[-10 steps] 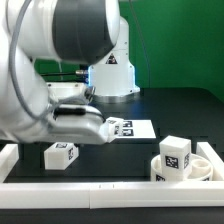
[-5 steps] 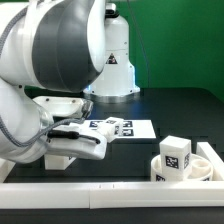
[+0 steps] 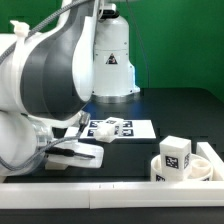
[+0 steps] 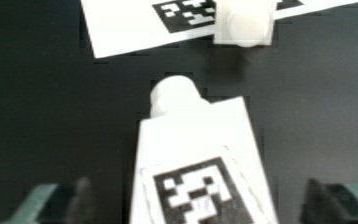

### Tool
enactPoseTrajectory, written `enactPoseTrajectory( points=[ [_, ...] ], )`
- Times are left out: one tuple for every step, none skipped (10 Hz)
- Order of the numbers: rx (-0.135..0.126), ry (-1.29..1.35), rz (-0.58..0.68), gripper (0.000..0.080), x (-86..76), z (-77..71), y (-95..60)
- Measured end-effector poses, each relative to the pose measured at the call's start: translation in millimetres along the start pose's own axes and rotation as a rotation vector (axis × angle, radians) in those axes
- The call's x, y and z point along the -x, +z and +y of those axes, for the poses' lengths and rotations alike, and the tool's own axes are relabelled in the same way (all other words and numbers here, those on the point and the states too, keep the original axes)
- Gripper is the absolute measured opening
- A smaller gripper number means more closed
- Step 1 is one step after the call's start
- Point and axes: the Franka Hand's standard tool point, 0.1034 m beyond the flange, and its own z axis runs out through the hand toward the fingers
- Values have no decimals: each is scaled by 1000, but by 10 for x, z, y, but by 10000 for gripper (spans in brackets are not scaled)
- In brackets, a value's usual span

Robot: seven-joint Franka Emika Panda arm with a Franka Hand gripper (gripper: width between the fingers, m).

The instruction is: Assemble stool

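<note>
**Position of the part.** The leg (image 4: 197, 150) lay flat on the black surface (image 4: 51, 100), tag side up and lengthwise between the jaws. The jaws stood open. One finger (image 4: 66, 200) sat on each side of the leg, with a dark gap showing on both sides, so nothing was gripped.

**Probable faults from this state.**
- Off-centre closing: one finger would meet the leg first and slide or turn it on the surface, leaving a skewed hold.
- Grip on the narrowing end: the leg looked slimmer toward its far tip. Closing there would likely squeeze it forward out of the jaws.
- Excess descent: the fingertips appeared close to the surface, so going lower risked striking it.
- Forward push: the leg's tip pointed at the marker board (image 4: 131, 25). A white piece (image 4: 243, 25) at the board's edge was too cropped to identify. A shoved leg could run into either.

**Surroundings.**
- The seat (image 3: 205, 168) sat at the exterior view's right, with a second leg (image 3: 175, 153) standing on it, well apart from the jaws.
- The rail (image 3: 100, 188) ran along the near edge.
- The arm (image 3: 50, 90) hid the first leg in the exterior view.
- Nothing lay between the jaws and the leg.
</note>
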Motion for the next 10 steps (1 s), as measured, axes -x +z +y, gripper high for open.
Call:
enactPoseTrajectory(
  points=[
    [0, 0, 0, 396, 0, 1, 0],
    [0, 0, -1, 396, 2, -1, 1],
    [6, -6, 11, 320, 2, -29, -24],
    [23, -23, 53, 320, 71, -135, -139],
    [30, -37, 83, 320, 245, -252, -297],
    [39, -60, 175, 320, 412, -409, -544],
    [42, -86, 294, 320, 603, -564, -697],
    [48, -108, 359, 320, 725, -602, -664],
    [68, -139, 456, 320, 656, -585, -635],
    [63, -140, 497, 320, 666, -596, -638]
  ],
)
